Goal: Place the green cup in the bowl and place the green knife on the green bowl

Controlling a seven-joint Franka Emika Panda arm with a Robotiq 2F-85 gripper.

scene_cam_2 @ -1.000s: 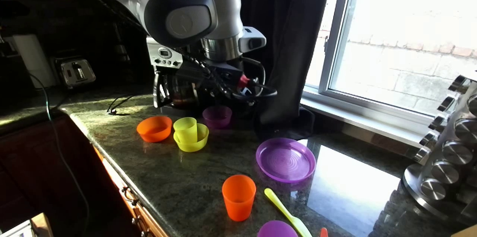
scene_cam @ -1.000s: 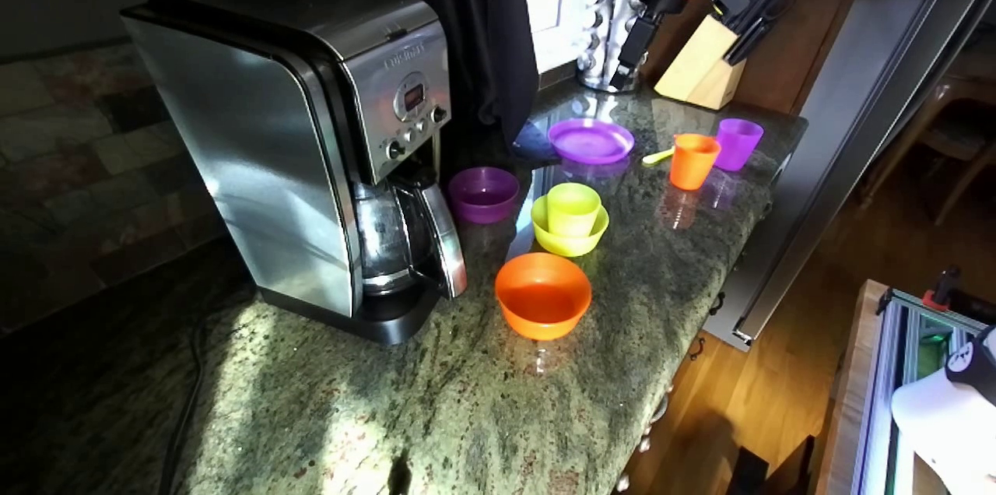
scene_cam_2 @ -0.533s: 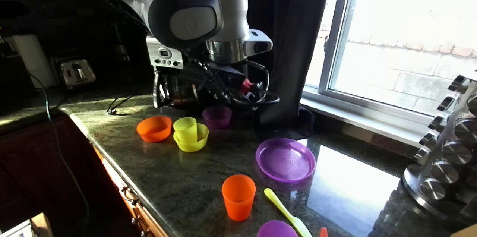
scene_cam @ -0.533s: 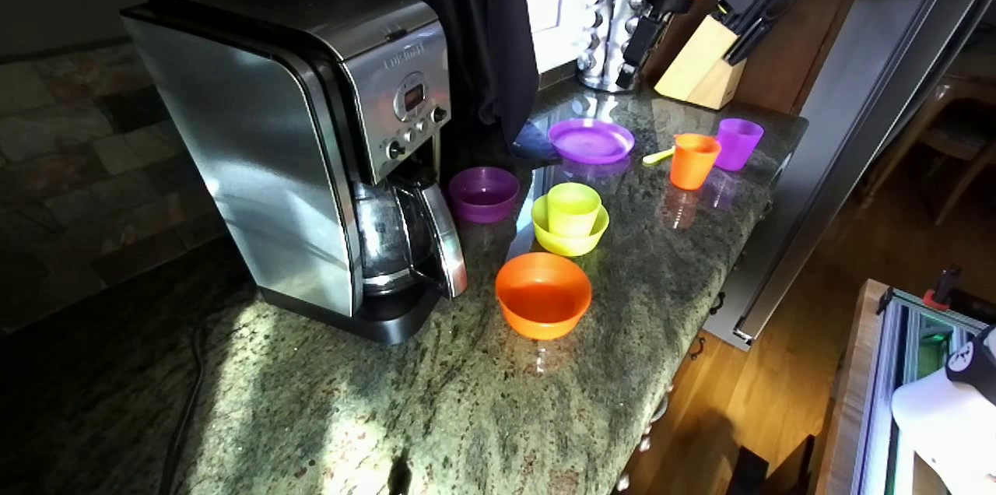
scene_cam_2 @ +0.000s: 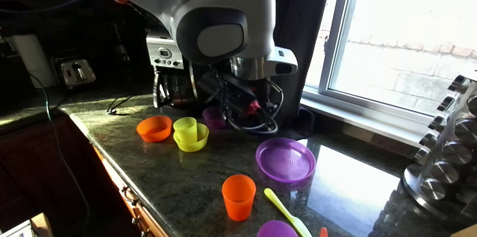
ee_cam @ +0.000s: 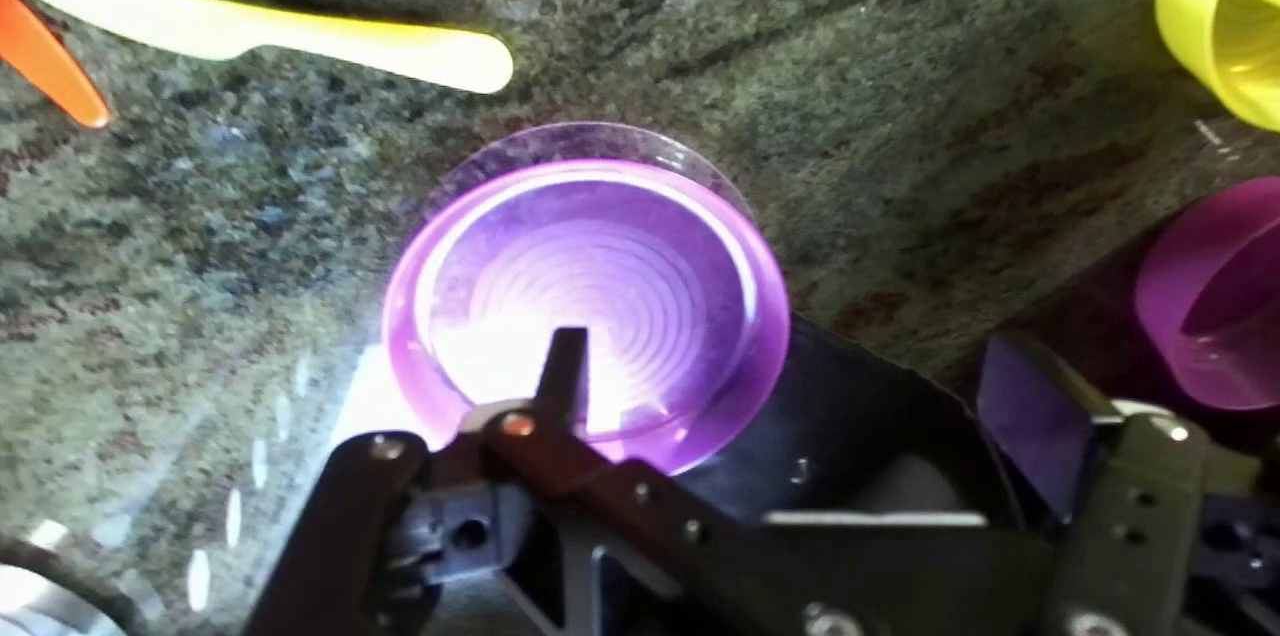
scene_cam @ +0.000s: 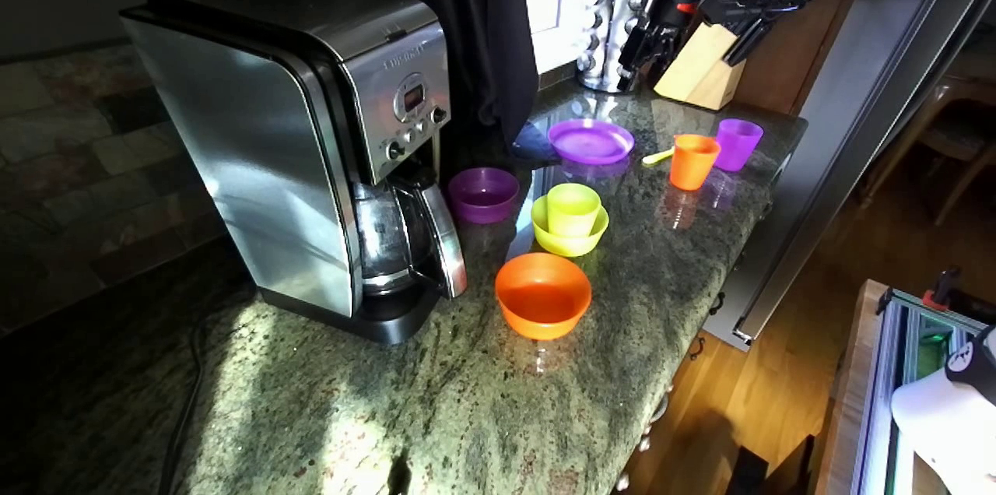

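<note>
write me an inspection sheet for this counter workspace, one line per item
Surface: glossy stone countertop, sunlit in patches
Green cup: inside the green bowl
Green knife: flat on the countertop, not on the green bowl
Clutter: orange bowl, purple bowl, purple plate, orange cup, purple cup, part of an orange utensil
Hand: open, holding nothing
Cables: black loops by the hand; black cord beside the coffee maker
Surroundings: window, knife block, metal rack

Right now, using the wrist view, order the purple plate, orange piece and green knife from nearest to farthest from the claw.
1. Purple plate: middle, partly hidden by the claw.
2. Green knife: upper left, beyond the plate.
3. Orange piece: at the left edge, cut off.
</note>
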